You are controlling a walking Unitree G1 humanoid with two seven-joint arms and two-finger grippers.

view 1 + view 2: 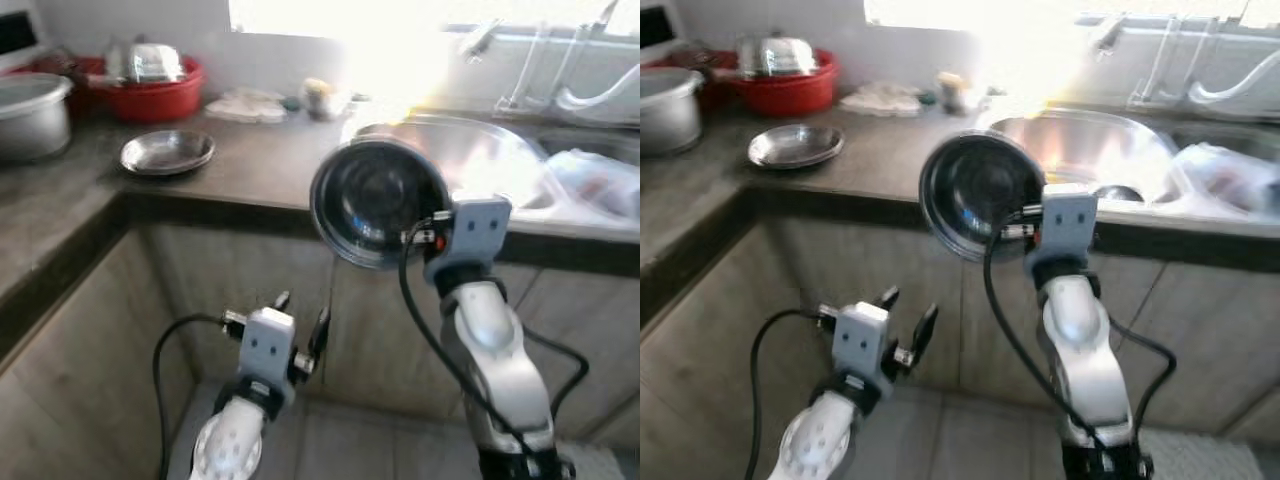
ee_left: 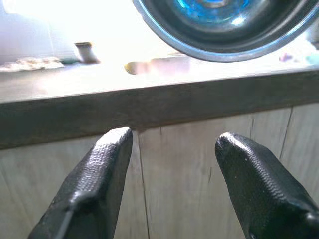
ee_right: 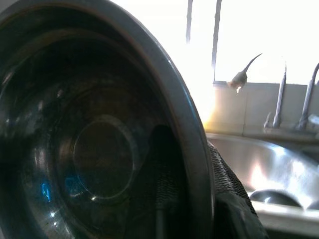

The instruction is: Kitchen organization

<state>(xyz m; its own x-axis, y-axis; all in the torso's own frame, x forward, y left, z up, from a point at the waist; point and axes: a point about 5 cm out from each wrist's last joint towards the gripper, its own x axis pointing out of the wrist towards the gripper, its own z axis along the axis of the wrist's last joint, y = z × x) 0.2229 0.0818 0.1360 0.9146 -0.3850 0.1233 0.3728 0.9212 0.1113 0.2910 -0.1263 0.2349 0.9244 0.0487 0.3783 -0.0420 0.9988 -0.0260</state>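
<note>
Counter of dark stone (image 1: 250,165) ran ahead of us | round steel bowl (image 1: 378,203) sat pinched by its rim in our right gripper (image 1: 436,232), tilted, above the counter edge beside the sink (image 1: 480,140) | left gripper (image 1: 908,318) hung low, fingers apart | carry step, we judged; next needs a clear landing spot.

I note my left gripper (image 2: 169,164) with fingers (image 2: 94,184) spread apart, facing the wooden cabinet front (image 2: 174,164) below the counter edge (image 2: 149,107); a steel bowl (image 2: 224,25) hangs above.
</note>
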